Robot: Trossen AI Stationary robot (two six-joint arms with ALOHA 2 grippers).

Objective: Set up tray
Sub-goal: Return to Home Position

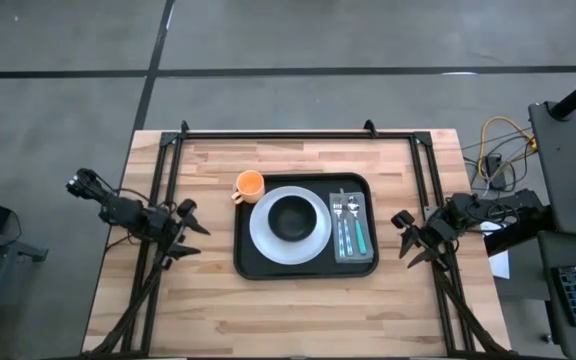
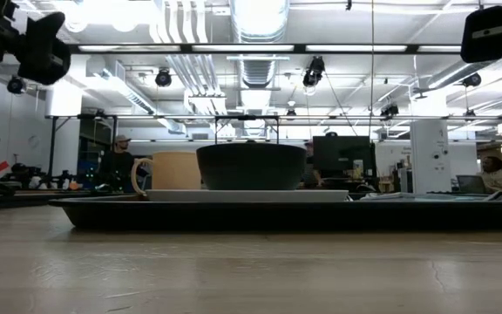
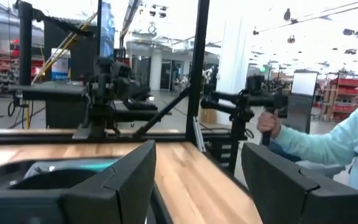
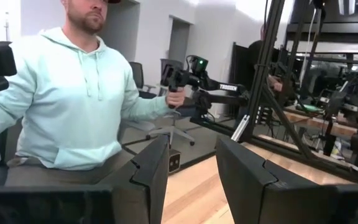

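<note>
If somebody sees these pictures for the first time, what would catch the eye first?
The black tray in the middle of the table, laid with a white plate bearing a dark bowl, an orange cup and green cutlery on a grey napkin. The left hand and the right hand wait open at the table's sides.

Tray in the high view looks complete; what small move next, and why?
Probably fold both arms to rest. The tray holds white plate, black bowl, orange cup and grey napkin with green cutlery; left claw and right claw hang open, empty, beside it.
</note>
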